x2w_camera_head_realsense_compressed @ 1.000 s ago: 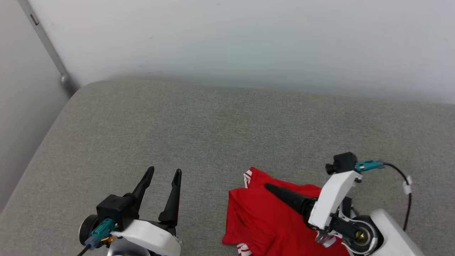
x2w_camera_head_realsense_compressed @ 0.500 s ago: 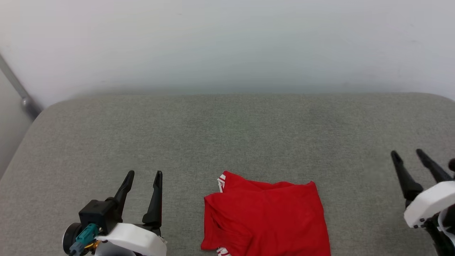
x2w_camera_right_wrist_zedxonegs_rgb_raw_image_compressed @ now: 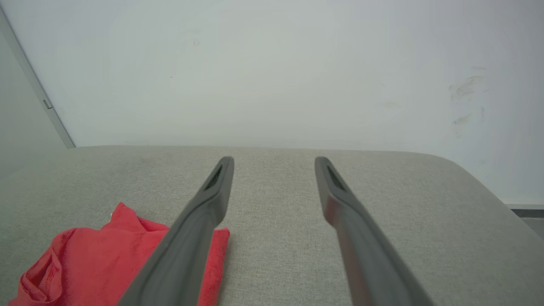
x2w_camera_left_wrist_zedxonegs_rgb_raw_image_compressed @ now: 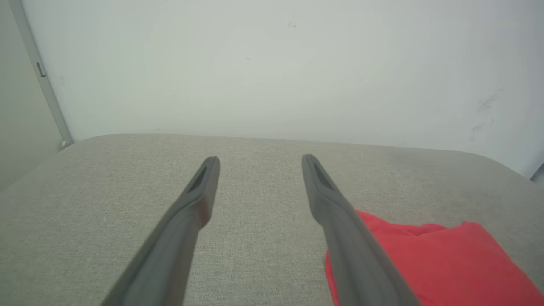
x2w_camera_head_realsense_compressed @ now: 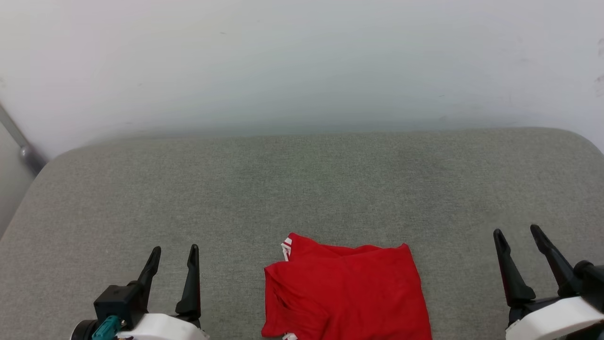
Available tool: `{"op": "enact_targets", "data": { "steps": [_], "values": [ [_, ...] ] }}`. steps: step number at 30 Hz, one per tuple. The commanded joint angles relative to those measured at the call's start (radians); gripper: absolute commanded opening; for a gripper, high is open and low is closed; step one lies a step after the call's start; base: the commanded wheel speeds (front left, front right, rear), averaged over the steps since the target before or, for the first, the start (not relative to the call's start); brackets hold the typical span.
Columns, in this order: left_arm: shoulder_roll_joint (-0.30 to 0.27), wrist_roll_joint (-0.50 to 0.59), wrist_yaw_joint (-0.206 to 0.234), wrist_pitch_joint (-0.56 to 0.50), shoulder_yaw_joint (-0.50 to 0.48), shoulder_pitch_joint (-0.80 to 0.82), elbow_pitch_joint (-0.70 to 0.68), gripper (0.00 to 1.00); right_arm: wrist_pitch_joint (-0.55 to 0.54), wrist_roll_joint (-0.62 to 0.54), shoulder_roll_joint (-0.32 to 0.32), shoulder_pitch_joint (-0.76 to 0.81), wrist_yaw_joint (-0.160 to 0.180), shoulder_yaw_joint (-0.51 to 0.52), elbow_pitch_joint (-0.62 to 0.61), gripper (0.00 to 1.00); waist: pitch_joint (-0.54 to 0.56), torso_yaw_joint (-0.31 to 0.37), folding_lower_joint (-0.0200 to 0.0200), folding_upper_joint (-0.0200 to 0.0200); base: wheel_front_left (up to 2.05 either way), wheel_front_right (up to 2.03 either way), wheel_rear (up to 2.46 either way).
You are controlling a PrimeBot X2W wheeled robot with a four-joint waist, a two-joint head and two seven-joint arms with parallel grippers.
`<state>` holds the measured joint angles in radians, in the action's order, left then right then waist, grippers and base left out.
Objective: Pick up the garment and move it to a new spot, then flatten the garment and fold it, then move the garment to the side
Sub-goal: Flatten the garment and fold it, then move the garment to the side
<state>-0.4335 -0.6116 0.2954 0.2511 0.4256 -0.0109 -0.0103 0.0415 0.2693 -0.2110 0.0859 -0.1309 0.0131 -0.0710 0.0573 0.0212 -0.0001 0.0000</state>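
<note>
Lying folded on the grey fabric-covered desk (x2w_camera_head_realsense_compressed: 302,189) with rounded corners, the red jersey-style garment (x2w_camera_head_realsense_compressed: 344,293) sits at the near edge, midway between the two arms and touching neither. The face turned up is plain red cloth, creased, with one layer lapped over another along its left side. A red-and-white striped trim (x2w_camera_head_realsense_compressed: 286,248) peeks out at its far left corner, and a second scrap of the same trim shows at the bottom left. No letters, numbers or labels can be read on the cloth as it lies.

The left hand (x2w_camera_head_realsense_compressed: 174,249) hovers at the lower left of the head view, its two long dark fingers spread apart and gripping nothing. In the left wrist view the red cloth lies just beside and below the right-side finger. The right hand (x2w_camera_head_realsense_compressed: 516,230) hovers at the lower right, well apart from the garment, its fingers likewise spread and empty. In the right wrist view the red cloth lies beyond and below the left-side finger.

Behind the desk rises a pale, plain wall (x2w_camera_head_realsense_compressed: 302,61), faintly scuffed towards its right side. A slim grey metal rail (x2w_camera_head_realsense_compressed: 19,141) slants along the wall at the far left.
</note>
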Motion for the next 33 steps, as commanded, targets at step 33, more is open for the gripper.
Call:
{"op": "enact_targets", "data": {
  "steps": [33],
  "values": [
    [0.029,0.032,-0.017,0.015,-0.061,-0.019,0.000,1.00,-0.408,0.232,-0.057,-0.036,0.000,0.267,0.183,1.00,0.003,-0.046,0.0001,0.0000,0.00,0.00,0.00]
  ]
}}
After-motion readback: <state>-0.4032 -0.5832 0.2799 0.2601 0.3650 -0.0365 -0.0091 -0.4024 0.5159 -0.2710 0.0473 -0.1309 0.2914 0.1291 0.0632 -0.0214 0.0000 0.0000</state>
